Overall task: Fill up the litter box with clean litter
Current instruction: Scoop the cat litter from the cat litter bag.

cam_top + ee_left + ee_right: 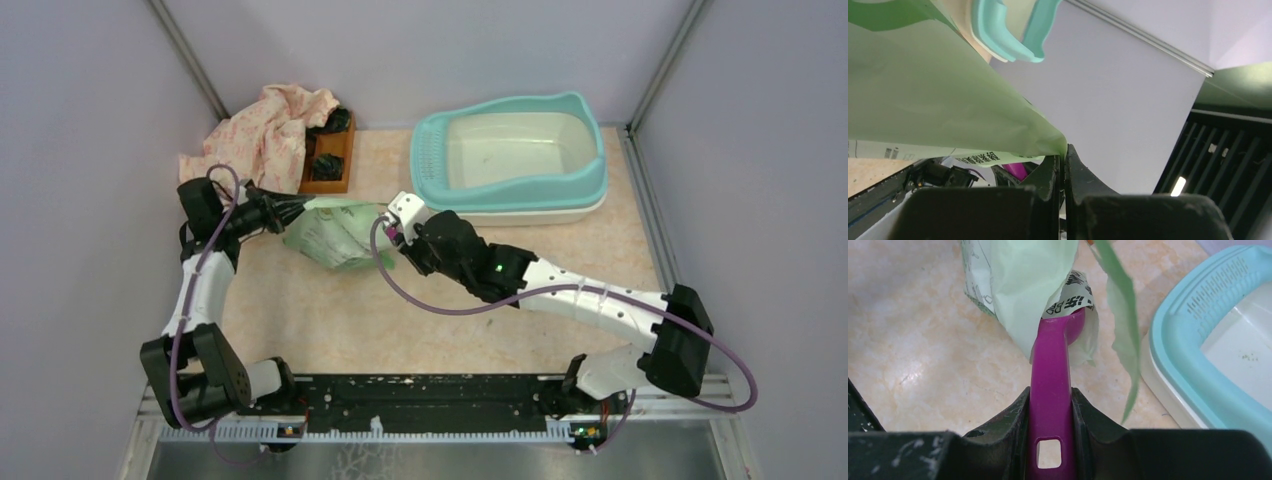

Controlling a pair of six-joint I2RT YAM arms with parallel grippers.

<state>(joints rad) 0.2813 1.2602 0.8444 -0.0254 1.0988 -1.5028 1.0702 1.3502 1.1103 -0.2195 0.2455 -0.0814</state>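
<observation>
The litter box (432,160), teal-rimmed with a cream basin, stands at the back right; its rim also shows in the right wrist view (1188,340). The basin holds only a few green specks (1248,356). A pale green printed bag (335,235) lies left of it. My left gripper (1064,150) is shut on the bag's edge (1038,135), holding it up. My right gripper (1050,395) is shut on the handle of a purple scoop (1050,365). The scoop's head is inside the bag's mouth. The clean litter is hidden inside the bag.
A pink floral cloth (265,130) lies at the back left, partly over a small brown wooden tray (330,160) holding dark items. Grey walls close in the table on three sides. A black rail (430,395) runs along the near edge.
</observation>
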